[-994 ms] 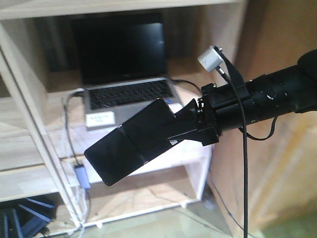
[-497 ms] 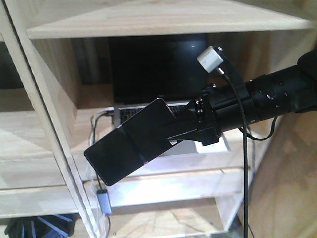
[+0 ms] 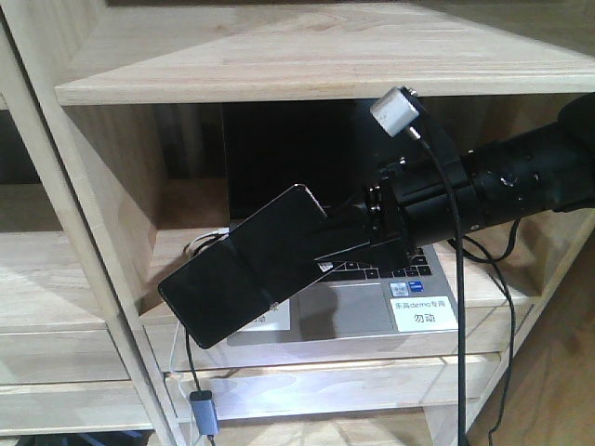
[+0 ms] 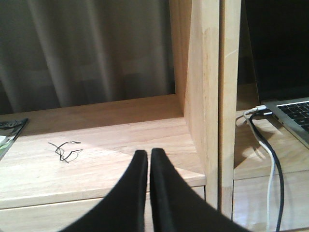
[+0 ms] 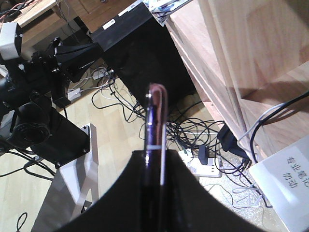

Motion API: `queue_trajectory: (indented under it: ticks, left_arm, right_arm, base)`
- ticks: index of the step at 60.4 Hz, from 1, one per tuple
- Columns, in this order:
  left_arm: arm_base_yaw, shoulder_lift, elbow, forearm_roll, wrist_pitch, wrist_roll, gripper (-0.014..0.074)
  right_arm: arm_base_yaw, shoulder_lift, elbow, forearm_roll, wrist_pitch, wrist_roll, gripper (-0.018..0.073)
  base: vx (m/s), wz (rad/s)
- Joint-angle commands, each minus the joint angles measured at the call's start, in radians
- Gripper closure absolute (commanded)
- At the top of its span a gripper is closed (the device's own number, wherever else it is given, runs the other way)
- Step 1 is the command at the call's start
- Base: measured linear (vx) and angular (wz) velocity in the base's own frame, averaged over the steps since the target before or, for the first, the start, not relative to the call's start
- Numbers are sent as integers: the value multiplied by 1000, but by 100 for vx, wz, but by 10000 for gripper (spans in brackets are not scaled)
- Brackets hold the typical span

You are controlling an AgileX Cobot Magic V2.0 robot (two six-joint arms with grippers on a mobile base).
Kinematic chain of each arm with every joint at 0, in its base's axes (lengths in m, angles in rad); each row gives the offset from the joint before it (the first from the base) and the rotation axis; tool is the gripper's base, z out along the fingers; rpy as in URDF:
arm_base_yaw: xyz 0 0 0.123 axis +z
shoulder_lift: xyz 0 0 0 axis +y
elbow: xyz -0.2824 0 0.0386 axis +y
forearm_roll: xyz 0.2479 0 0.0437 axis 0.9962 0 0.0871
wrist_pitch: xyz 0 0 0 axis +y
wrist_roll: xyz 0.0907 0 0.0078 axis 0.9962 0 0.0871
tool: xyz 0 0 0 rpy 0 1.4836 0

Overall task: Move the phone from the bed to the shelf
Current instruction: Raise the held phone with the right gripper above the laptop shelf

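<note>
We hold the phone point(image 3: 249, 274) in our right gripper point(image 3: 327, 243), whose fingers are clamped on one short end. The right wrist view shows the slab edge-on between them. The phone hangs in the air in front of the laptop point(image 3: 372, 302), tilted, with its free end lower and out past the laptop's front corner, touching no part of the shelf point(image 3: 279, 65).

The laptop sits open in one shelf compartment, its base reaching almost to the front lip. A white label point(image 3: 423, 312) lies on its near corner. The shelf level above leaves a tall opening over the keyboard. A cable point(image 3: 189, 358) drops over the front edge beside the laptop to a small adapter point(image 3: 203, 406).

Our left gripper point(image 4: 146, 157) has its fingers pressed together, holding nothing. It hovers at the front edge one compartment over from the laptop, past the upright divider point(image 4: 212, 87). There the wood lies wide open around a twist of black wire point(image 4: 65, 151).
</note>
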Motion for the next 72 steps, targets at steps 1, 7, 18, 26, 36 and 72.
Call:
queue_trajectory:
  ticks: [1,7,18,26,36,72]
  left_arm:
    - [-7,-11,-22,-9,-72,-6,595]
    - [-7,-11,-22,-9,-72,-6,595]
    - [-7,-11,-22,-9,-72,-6,595]
    - [-7,-11,-22,-9,-72,-6,595]
    - [-7,-11,-22,-9,-72,-6,595]
    - [-7,-11,-22,-9,-72,-6,595]
  right_arm:
    - [0,-39,-25,87,82,-15,562]
    - [0,-39,-25,87,81,-15,562]
    - [0,-39,-25,87,82,-15,562]
    - [0,-39,-25,87,82,-15,562]
    - [0,-39,-25,119,67,-16,562]
    - [0,-39,-25,117,65,-16,562]
  base:
    - [4,0]
    - [1,0]
    - [0,0]
    - [0,0]
    - [0,0]
    - [0,0]
